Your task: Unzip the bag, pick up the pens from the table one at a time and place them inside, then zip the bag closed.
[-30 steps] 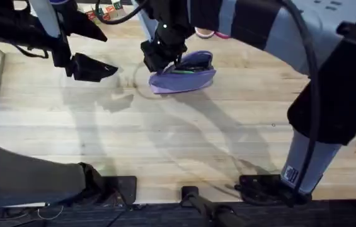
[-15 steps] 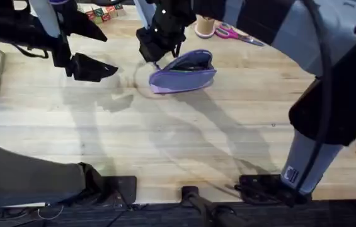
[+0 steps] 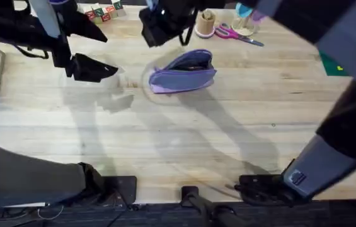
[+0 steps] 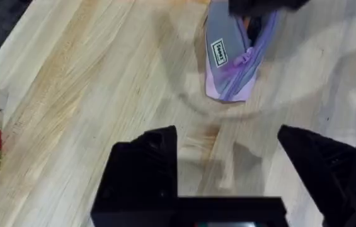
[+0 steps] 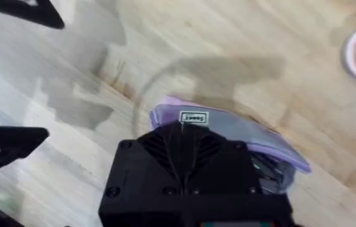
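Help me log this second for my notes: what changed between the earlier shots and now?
The right gripper rose off the bag and drew back toward the table's far edge; its fingers look shut and empty. The bag stayed put, still unzipped. The left gripper held open, unmoved.

Soft lavender-purple fabric pouch [image 3: 183, 72] with a small white label, green and orange showing inside; pale plank wooden surface [image 3: 184, 139], brown-grained; matte black left hand [image 4: 228, 170]; pink-handled scissors [image 3: 231, 33].

Lavender bag [image 3: 183, 73] unzipped on table [image 3: 178, 139], green and orange pens [image 3: 193, 65] inside
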`<state>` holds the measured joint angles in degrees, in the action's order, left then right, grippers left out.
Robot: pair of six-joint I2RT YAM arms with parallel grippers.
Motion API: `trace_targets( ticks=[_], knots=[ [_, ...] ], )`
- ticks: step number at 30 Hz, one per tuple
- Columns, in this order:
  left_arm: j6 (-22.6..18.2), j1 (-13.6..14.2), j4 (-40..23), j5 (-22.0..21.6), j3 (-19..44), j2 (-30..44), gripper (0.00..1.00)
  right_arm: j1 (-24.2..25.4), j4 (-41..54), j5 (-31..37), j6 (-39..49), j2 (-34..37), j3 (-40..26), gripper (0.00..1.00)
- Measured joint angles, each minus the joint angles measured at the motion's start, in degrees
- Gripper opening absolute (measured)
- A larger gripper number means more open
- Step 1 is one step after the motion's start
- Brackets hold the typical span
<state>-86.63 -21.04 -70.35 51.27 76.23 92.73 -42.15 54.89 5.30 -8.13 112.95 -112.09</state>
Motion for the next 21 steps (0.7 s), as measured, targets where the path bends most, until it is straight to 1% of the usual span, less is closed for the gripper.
trace_targets(
  ticks=[3, 13, 14, 15, 18, 20, 21],
  knots=[
    [0.00, 0.00, 0.00, 0.00, 0.00, 0.00, 0.993, 0.00, -0.07, 2.05, 0.03, -2.57, -0.26, 0.030],
    [0.00, 0.00, -0.02, 0.00, 0.00, 0.00, 0.994, 0.00, -0.87, 2.88, 0.42, -3.06, -0.26, 0.036],
    [0.00, 0.00, -0.02, 0.00, 0.00, 0.00, 0.994, 0.00, -0.89, 2.88, 0.54, -3.06, -0.26, 0.103],
    [0.00, 0.00, -0.02, 0.00, 0.00, 0.00, 0.994, 0.00, -0.87, 2.86, 0.40, -3.06, -0.26, 0.233],
    [0.00, 0.00, -0.02, 0.00, 0.00, 0.00, 0.995, 0.00, -0.72, 2.86, 0.99, -3.06, -0.26, 0.673],
    [0.00, 0.00, -0.02, 0.00, 0.00, 0.00, 0.994, 0.00, -0.17, 2.86, 2.89, -3.06, -0.26, 0.941],
    [0.00, -0.02, -0.02, 0.00, 0.00, 0.00, 0.994, 0.00, 0.29, 2.86, 4.23, -3.06, -0.26, 0.980]
  ],
)
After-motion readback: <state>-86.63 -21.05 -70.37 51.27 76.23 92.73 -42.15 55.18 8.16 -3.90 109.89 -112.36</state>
